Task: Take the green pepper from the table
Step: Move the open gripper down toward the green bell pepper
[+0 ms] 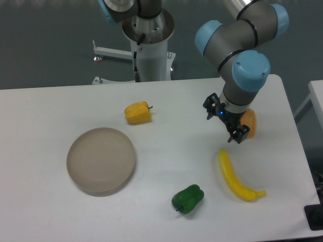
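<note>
The green pepper (187, 198) lay on the white worktop (45, 111) close to its near edge, a little right of the middle, its stem end turned toward that edge. Nothing touched it. To its right, apart from it, a long yellow banana-shaped thing (237, 177) lay slanted, its far end pointing up toward the gripper (227, 126).

The gripper hung over the right part of the worktop, well apart from the green pepper and nearer the right edge than the left. Its dark fingers pointed straight down; whether they were parted or closed could not be made out from this angle, and nothing was seen between them. An orange thing (250, 123) showed just behind the gripper, partly hidden by it.

A yellow pepper (138, 113) sat toward the far edge, near the middle. A round beige plate (101, 160) rested on the left half, well apart from the green pepper.
</note>
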`<state>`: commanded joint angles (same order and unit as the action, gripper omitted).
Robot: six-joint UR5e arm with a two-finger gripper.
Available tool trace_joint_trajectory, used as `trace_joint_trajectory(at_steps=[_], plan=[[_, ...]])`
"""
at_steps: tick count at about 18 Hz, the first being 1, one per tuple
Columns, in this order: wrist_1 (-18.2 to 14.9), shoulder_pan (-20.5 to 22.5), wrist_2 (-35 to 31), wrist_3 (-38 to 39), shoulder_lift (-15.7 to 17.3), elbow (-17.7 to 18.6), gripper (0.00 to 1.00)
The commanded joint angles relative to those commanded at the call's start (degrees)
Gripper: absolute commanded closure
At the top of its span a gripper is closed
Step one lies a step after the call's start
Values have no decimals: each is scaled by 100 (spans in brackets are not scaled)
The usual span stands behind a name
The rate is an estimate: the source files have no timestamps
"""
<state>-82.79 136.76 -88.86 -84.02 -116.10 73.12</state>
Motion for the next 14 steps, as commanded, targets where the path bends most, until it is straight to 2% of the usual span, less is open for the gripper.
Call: trace_joint_trajectory(at_steps=[4, 7, 8, 9, 11, 14], plan=[[9, 9, 79, 52, 9, -17, 0], [26, 114, 543, 166, 18, -44, 0], [105, 132, 736, 454, -17, -61, 0], [375, 80, 869, 944, -87, -70, 0], [841, -113, 914, 1422, -359, -123, 0], [993, -439, 923, 1722, -851, -552, 0]])
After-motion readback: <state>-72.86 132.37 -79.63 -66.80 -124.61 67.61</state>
